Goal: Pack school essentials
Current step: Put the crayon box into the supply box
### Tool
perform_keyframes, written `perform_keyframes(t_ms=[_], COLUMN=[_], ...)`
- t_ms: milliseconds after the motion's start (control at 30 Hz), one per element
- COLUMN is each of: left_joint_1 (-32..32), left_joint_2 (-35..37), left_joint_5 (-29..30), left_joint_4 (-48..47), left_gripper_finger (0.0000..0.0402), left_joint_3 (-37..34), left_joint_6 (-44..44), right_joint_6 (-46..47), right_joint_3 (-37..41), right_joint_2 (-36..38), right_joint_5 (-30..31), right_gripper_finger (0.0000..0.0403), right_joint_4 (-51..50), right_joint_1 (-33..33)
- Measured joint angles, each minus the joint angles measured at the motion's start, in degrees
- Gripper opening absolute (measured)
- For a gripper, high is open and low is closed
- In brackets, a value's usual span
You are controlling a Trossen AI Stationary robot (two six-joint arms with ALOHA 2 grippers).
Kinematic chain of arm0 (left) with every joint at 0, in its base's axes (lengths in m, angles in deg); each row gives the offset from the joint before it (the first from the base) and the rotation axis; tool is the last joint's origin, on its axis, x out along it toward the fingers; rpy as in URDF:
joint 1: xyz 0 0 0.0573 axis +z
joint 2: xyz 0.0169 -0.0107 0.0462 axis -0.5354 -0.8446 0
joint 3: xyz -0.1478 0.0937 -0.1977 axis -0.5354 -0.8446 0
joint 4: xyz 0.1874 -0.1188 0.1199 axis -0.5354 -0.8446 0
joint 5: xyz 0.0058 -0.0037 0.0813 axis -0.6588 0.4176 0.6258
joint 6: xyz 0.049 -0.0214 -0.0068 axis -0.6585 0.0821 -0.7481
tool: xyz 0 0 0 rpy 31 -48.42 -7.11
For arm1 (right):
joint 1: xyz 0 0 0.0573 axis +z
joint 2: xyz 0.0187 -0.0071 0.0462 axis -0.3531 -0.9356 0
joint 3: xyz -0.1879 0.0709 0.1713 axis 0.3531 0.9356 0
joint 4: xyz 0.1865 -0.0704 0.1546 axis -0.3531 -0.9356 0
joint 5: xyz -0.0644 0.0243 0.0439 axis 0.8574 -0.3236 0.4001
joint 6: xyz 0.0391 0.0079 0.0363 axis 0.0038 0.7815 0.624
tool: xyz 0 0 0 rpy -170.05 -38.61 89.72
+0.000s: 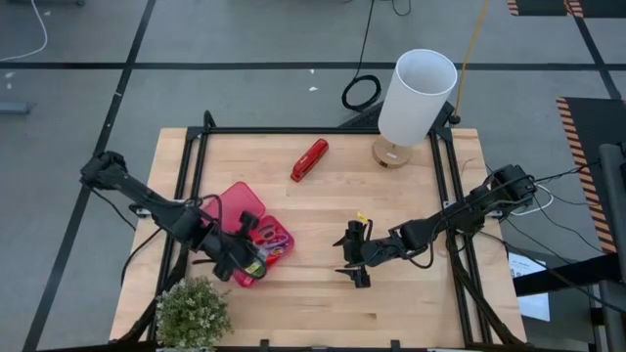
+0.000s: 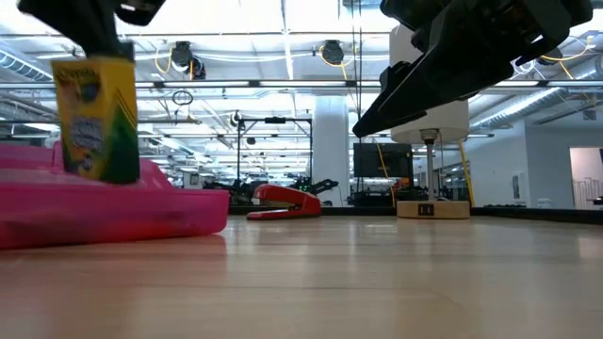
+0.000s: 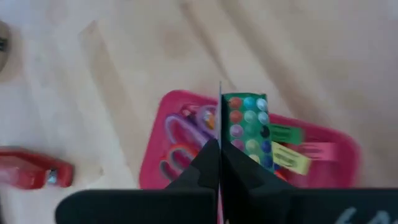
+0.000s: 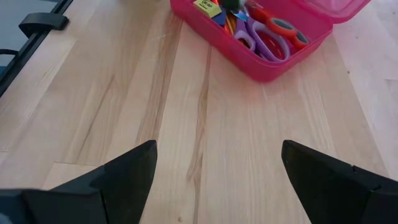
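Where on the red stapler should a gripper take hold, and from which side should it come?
The red stapler lies flat and alone on the table, its long body running diagonally in the high view. Probably best to come straight down from above and close the gripper across the narrow middle of the body, fingers on its two long sides. The right gripper, open and empty, seems better placed.

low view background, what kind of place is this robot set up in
Probably a large open lab or workshop: long rows of ceiling lights, a white column, and equipment racks stretch behind the wooden table.
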Motion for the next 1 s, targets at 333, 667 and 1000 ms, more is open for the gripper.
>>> perform_keyframes(t_ms=[333,667,1000], left_joint_1=[1.6,5.1,5.6], left_joint_2=[0.0,-0.9,-2.4], left_joint_5=[-18.9,-26.4,-31.9], left_joint_4=[-6.9,-7.5,-8.6], left_gripper_finger=[0.0003,0.0004,0.0008], left_joint_3=[0.7,0.7,0.7], left_joint_6=[-1.6,-5.1,-4.9], right_joint_6=[-0.4,-1.5,-2.3], right_joint_3=[0.0,0.0,0.0], right_joint_2=[0.0,0.0,0.0], right_joint_5=[0.0,0.0,0.0], right_gripper_finger=[0.034,0.034,0.034], right_joint_4=[0.0,0.1,0.4], right_joint_1=[0.0,-0.1,-0.1])
